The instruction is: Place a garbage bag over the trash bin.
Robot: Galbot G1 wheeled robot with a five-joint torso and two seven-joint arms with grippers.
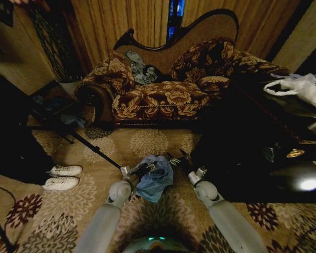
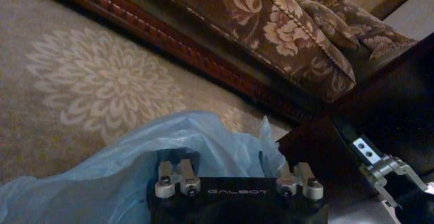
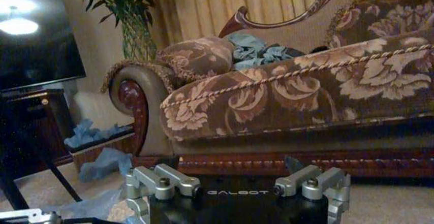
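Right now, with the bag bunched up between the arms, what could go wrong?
1. The garbage bag hangs crumpled at the left claw, so its mouth may not open cleanly.
2. The trash bin cannot be made out, so aiming the bag is uncertain.
3. The right claw sits close to the dark table and could bump it.

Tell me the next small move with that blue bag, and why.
Probably close the left gripper on the garbage bag: it hangs bunched between the left gripper and right gripper, its mouth not visibly open. I cannot make out the trash bin.
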